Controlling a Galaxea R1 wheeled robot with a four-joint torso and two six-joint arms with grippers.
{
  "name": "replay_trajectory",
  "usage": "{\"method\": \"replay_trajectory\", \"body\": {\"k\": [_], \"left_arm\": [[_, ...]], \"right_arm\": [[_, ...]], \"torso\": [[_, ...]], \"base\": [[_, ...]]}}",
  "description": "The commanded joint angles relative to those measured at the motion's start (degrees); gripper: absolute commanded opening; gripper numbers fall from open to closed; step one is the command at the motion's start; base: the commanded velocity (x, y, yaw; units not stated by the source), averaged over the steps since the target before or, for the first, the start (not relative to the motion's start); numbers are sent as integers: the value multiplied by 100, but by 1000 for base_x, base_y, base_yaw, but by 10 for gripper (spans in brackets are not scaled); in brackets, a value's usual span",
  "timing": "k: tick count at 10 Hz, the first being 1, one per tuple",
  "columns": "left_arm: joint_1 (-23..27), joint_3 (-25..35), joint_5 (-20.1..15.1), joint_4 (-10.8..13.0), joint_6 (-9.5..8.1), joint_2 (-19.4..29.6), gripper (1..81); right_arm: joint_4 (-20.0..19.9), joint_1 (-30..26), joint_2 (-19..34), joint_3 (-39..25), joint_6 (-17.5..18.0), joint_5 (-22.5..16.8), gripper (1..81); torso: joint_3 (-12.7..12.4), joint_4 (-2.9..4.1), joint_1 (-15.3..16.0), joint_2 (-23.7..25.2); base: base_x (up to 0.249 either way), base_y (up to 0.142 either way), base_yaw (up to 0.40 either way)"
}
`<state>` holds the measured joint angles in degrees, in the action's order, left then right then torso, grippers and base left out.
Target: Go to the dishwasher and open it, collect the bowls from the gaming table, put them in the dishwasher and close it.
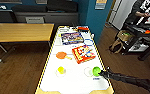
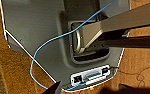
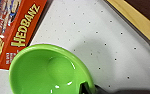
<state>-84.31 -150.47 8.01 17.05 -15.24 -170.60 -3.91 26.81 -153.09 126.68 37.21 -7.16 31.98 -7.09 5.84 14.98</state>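
The right claw (image 1: 102, 73) reaches in from the right side of the bench (image 1: 73, 85) and is at the rim of the green bowl (image 1: 96, 71), which sits near the bench's right edge beside a circle printed on the table. The right arm is nearer the bowl. In the right wrist view a finger (image 3: 84, 88) is on the bowl's rim, but I cannot tell if the claw has squeezed on it.

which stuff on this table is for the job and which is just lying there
Job: green bowl at the right hand, yellow bowl, gaming table.
Lying about: red game box, purple game box, orange ping-pong paddle.
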Motion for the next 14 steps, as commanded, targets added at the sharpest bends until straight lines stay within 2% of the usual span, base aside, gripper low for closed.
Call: {"method": "replay_trajectory", "body": {"k": [1, 2, 3, 4, 5, 6, 7, 8, 10, 11, 12, 14], "left_arm": [[-12, 52, -326, 8, -5, -63, 811], [6, 52, -326, 8, -5, -80, 811], [24, 61, -309, 17, -5, -89, 811], [41, 53, -309, 26, -5, -107, 811], [50, 61, -309, 26, -5, -116, 811], [50, 52, -300, 35, -5, -116, 811], [50, 52, -292, 44, 3, -115, 811], [50, 61, -282, 44, 3, -116, 811], [50, 61, -274, 44, 30, -133, 811], [67, 61, -265, 44, 38, -133, 811], [103, 70, -265, 44, 38, -116, 811], [164, 201, -274, 52, 30, -46, 811]], "right_arm": [[-48, -1311, 2202, -2414, 111, -1541, 10], [-39, -1401, 2877, -3080, 120, -1700, 10], [-13, -1358, 3768, -3866, 138, -1701, 10], [153, -1167, 4438, -4456, 155, -1676, 10], [302, -920, 5076, -4973, 155, -1622, 10], [382, -701, 5409, -5234, 155, -1605, 10], [628, -141, 5926, -5646, 155, -1536, 10], [933, 741, 6085, -5770, 155, -1083, 10], [1409, 2720, 5904, -5509, 147, 533, 10], [1472, 3479, 5547, -5177, 129, 1123, 10], [1472, 4069, 5010, -4746, 103, 1443, 10], [1498, 4696, 3971, -3725, 42, 1603, 10]], "torso": [[0, 0, 0, 0], [0, 0, 0, 0], [0, 0, 0, -2], [0, 0, 0, -2], [0, 0, 0, -2], [0, 0, 0, -2], [0, 0, 0, -2], [0, 0, 0, -2], [0, 0, 0, -2], [0, 0, 0, -2], [0, 0, 0, -2], [0, 0, 0, -2]], "base": [[0, 0, 0], [0, 0, 0], [0, 0, 0], [0, 0, 0], [0, 0, 0], [0, 0, 0], [0, 0, 0], [0, 0, 0], [0, 0, 0], [0, 0, 0], [0, 0, 0], [0, 0, 0]]}}
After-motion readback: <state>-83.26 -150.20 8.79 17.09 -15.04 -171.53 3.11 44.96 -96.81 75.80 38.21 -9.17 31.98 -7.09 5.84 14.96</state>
